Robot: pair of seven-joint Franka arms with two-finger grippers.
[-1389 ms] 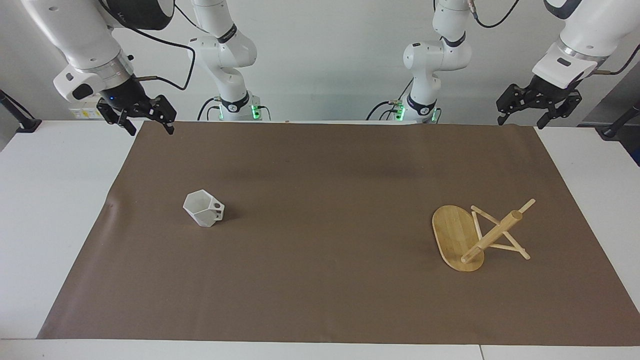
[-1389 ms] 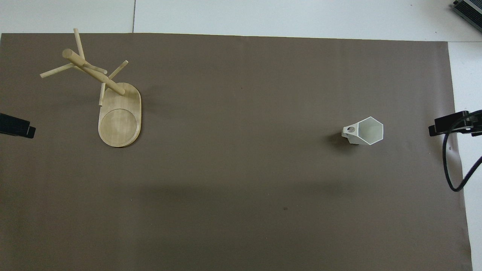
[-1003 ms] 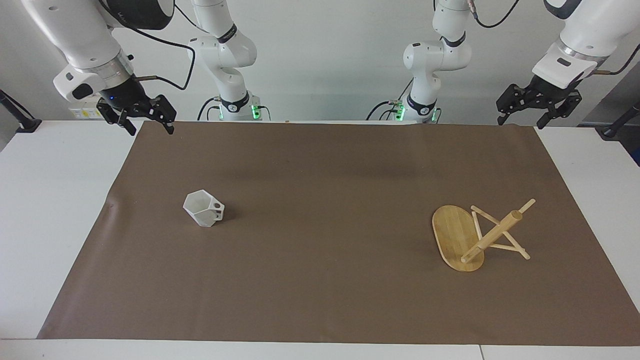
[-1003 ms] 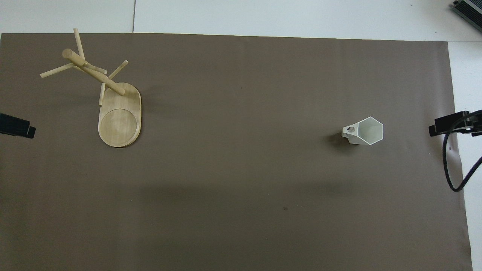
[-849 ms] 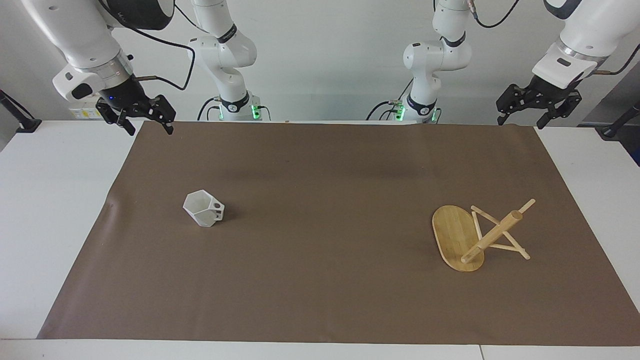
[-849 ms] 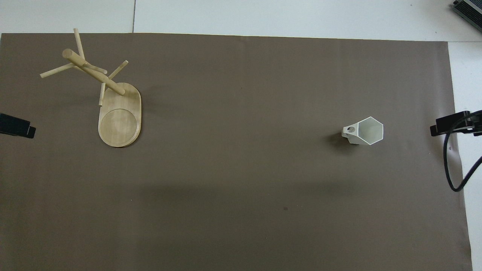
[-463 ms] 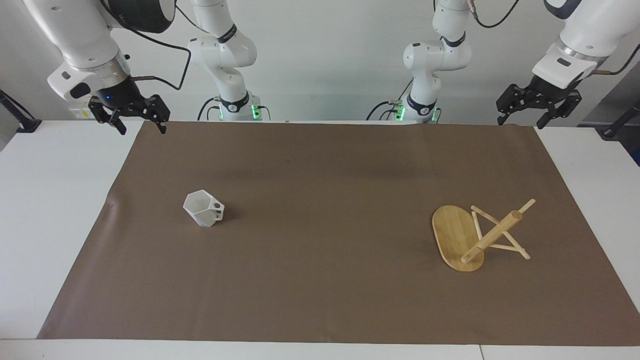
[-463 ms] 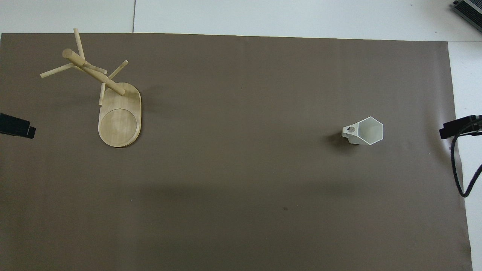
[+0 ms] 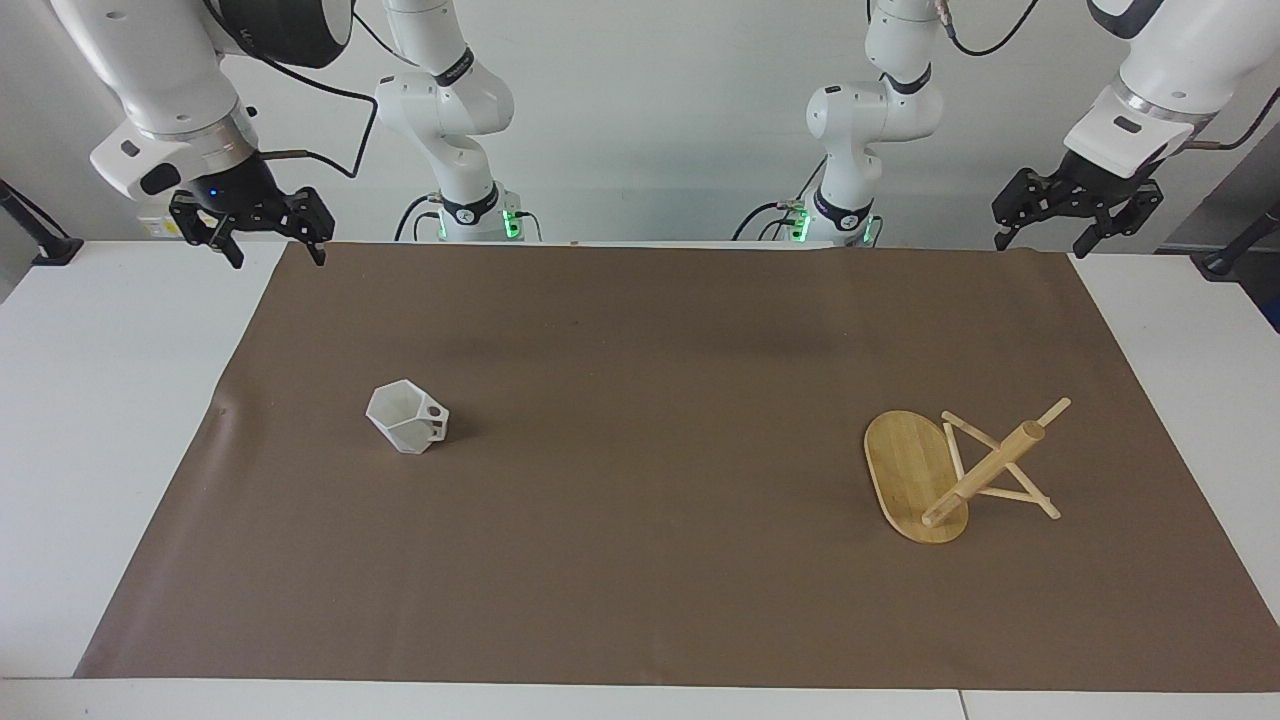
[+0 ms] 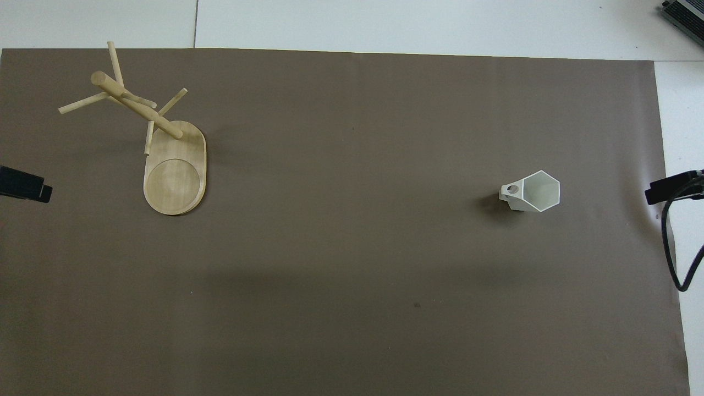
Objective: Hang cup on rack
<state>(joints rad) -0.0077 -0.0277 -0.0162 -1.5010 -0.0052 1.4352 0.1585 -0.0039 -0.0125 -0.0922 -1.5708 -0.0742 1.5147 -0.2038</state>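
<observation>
The right hand (image 9: 250,238) has drifted away from the middle toward its own end of the surface (image 9: 110,380), released and empty, so the reach for the cup (image 9: 407,418) has not begun. The left hand (image 9: 1075,215) waits, released. One cup stands upright on the brown mat (image 9: 640,480), well apart from the one rack (image 9: 955,475).
</observation>
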